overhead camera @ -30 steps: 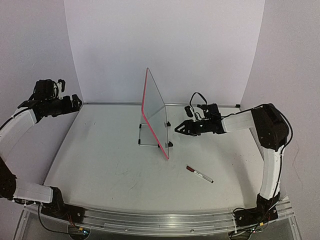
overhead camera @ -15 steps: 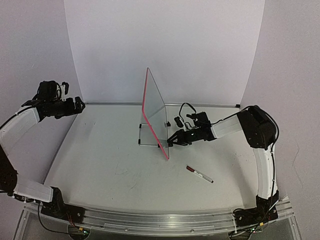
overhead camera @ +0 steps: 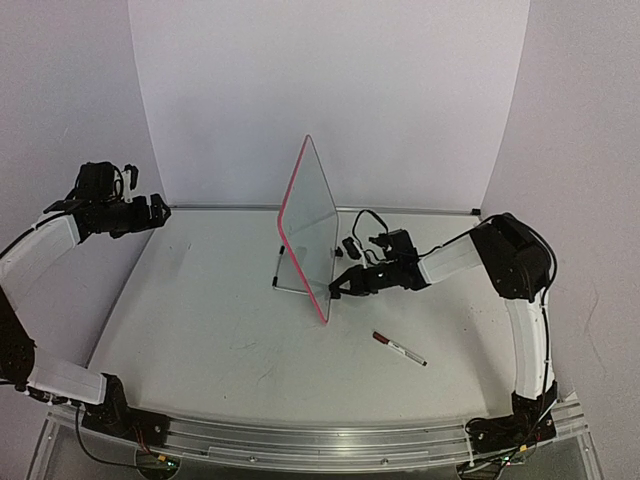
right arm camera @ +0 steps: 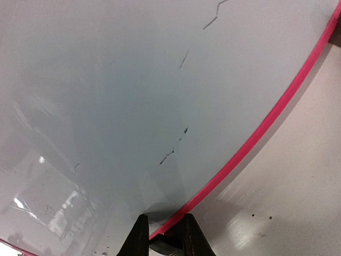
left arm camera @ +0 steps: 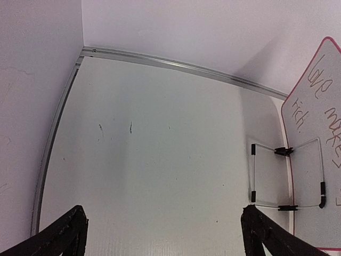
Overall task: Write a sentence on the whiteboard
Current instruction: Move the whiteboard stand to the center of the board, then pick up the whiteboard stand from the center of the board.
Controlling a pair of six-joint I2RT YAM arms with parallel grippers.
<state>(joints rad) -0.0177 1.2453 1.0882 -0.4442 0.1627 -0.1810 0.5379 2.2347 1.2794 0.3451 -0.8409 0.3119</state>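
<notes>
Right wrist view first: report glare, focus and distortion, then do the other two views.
Right wrist: the glossy whiteboard fills most of the frame, with bright reflections at lower left; the fingers at the bottom edge are soft. Left wrist: the wide-angle lens bows the rail; the writing is legible. Top: even light, faint shadows, no hot spots.

You had a pale grey tabletop (overhead camera: 200,310) before you, flecked with small dark scuffs (left arm camera: 130,127) (plainest from the left wrist view). A thin metal strip (left arm camera: 176,65) ran along its far edge, where it met a plain white back panel (overhead camera: 330,80). A pale, faintly lilac left wall (overhead camera: 60,80) and a matching right wall (overhead camera: 590,100) closed in the sides. A ribbed aluminium rail (overhead camera: 320,440) bounded the near edge. The light was soft and even, casting only faint shadows on the surface.
</notes>
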